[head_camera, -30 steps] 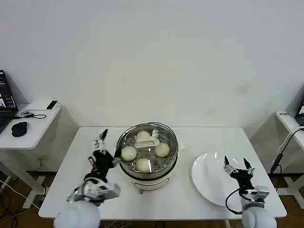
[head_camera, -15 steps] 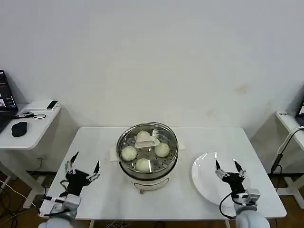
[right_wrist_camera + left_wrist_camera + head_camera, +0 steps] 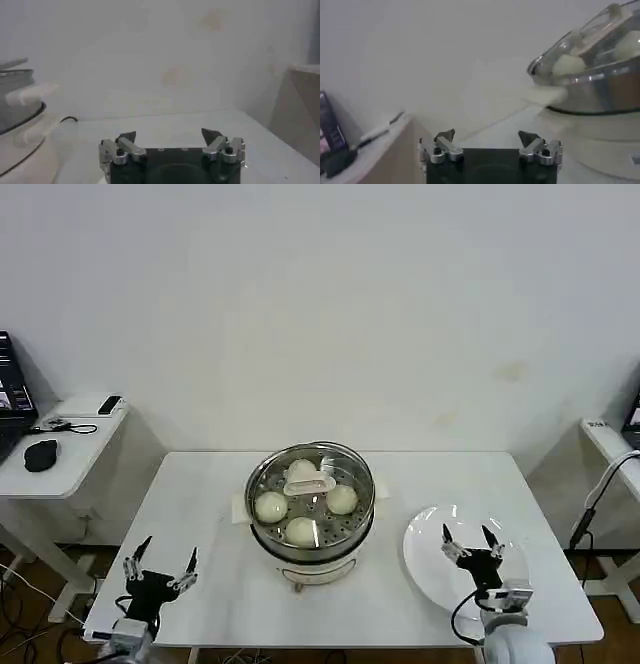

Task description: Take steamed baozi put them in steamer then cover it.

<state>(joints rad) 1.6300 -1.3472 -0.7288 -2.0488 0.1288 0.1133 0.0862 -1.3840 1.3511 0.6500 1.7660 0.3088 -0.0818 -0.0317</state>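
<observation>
The steamer (image 3: 310, 546) stands at the table's middle with the cover (image 3: 352, 479) resting on it, cream handle (image 3: 310, 482) on top. Through the glass I see several steamed baozi, among them one (image 3: 271, 506) on the left and one (image 3: 342, 499) on the right. My left gripper (image 3: 160, 562) hangs open and empty near the table's front left edge, well clear of the steamer (image 3: 600, 90). In the left wrist view its fingers (image 3: 486, 136) stand wide apart, with the cover (image 3: 592, 27) beyond. Open and empty too, my right gripper (image 3: 471, 542) (image 3: 170, 135) sits over the white plate.
A white plate (image 3: 425, 556) lies right of the steamer. To the left stands a side table (image 3: 60, 446) with a mouse (image 3: 41, 454) and a phone. Another table edge (image 3: 610, 439) shows at the far right.
My left gripper has drawn back from the steamer's left side to the table's front left edge. The right gripper has shifted a little left and nearer. The cover and baozi stay put.
</observation>
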